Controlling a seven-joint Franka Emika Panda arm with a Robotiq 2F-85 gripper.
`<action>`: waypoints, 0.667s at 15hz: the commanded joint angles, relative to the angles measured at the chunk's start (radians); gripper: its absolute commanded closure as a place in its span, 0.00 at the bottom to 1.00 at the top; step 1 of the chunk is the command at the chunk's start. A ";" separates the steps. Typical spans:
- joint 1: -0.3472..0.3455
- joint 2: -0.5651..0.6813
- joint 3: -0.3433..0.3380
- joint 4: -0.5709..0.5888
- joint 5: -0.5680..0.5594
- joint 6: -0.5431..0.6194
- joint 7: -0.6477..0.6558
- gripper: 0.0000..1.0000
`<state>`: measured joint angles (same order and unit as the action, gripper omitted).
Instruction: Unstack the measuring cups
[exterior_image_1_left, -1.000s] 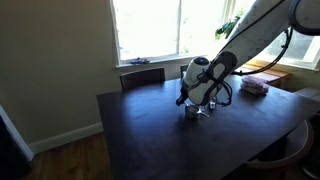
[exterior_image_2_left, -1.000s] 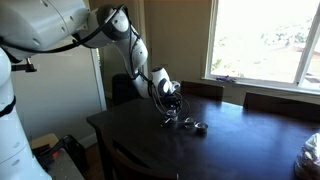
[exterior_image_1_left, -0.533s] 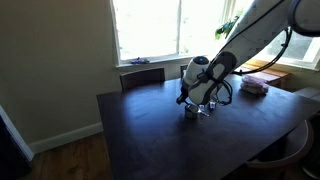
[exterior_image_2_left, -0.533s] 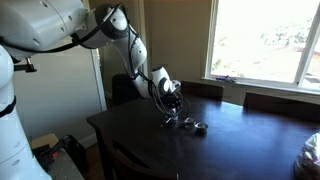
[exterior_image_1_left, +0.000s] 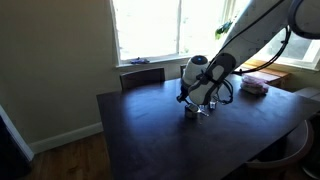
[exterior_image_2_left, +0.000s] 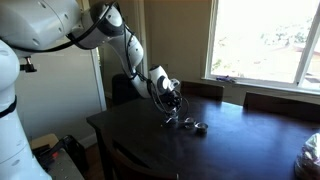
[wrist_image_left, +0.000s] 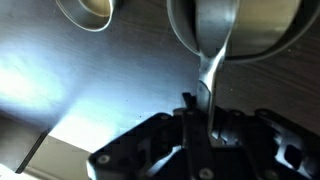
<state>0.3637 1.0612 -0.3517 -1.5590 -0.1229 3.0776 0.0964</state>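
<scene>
End effector: your end effector sits low over the dark tabletop. In the wrist view its fingers are clamped on a thin handle that reaches over the nearer cup.
Measuring cups: the measuring cups are near the middle of the tabletop, directly under the end effector in both exterior views. In an exterior view they read as small shiny pieces side by side, too small to tell how they lie.
Second cup: a second cup is at the top left of the wrist view, apart from the nearer cup, with bare tabletop between them.
Around you: a pinkish-white stack lies well apart from the cups, toward the window side. A chair back stands at the far edge under the window.
In the way: the nearer cup is the closest thing to the handle you hold. Your own arm and wrist cover part of the cups in both exterior views.
</scene>
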 joint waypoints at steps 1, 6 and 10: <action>0.075 -0.061 -0.060 -0.104 0.004 0.034 0.055 0.95; 0.118 -0.079 -0.079 -0.143 0.004 0.051 0.068 0.95; 0.151 -0.111 -0.090 -0.197 0.002 0.091 0.051 0.95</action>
<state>0.4635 1.0359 -0.4132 -1.6287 -0.1210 3.1230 0.1408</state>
